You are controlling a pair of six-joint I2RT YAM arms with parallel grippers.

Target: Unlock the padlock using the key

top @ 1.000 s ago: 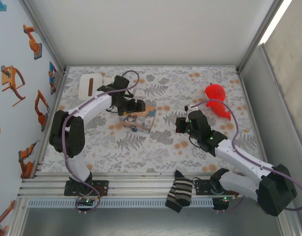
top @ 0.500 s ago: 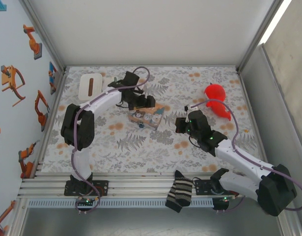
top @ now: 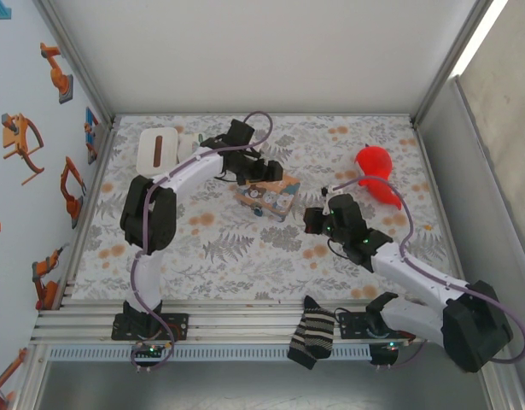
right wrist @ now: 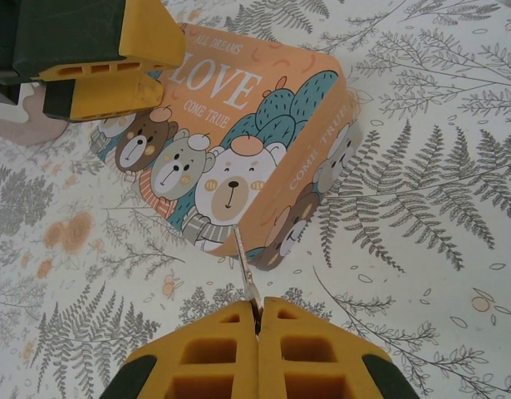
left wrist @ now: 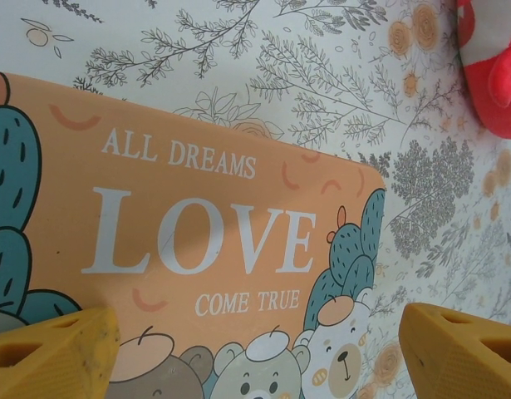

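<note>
The key [right wrist: 245, 264] is a tiny thin strip of metal, and the right fingers [right wrist: 213, 349] are pressed tight together on its bottom end. Its tip points to about 11 o'clock, at the near edge of the LOVE box [right wrist: 238, 141]. The key looks stiff, very light and smooth, so I think it can slip or turn in the grip if it bumps into something. Holding it low by the wide end, as now, seems right. The left fingers [left wrist: 51, 353] are spread wide over the box top and hold nothing that I can see. I cannot tell if they touch the box. From above, the box lies on the worktop [top: 245, 256] at about 10 o'clock from the right fingers. A tiny blue dot at its 7 o'clock edge may be the padlock [top: 257, 207], but it is too small to be sure. The keyhole and the silver loop cannot be made out at all. The padlock looks small and light, so I think a push would slide it away. It should be held by its blue body with the keyhole left free.
</note>
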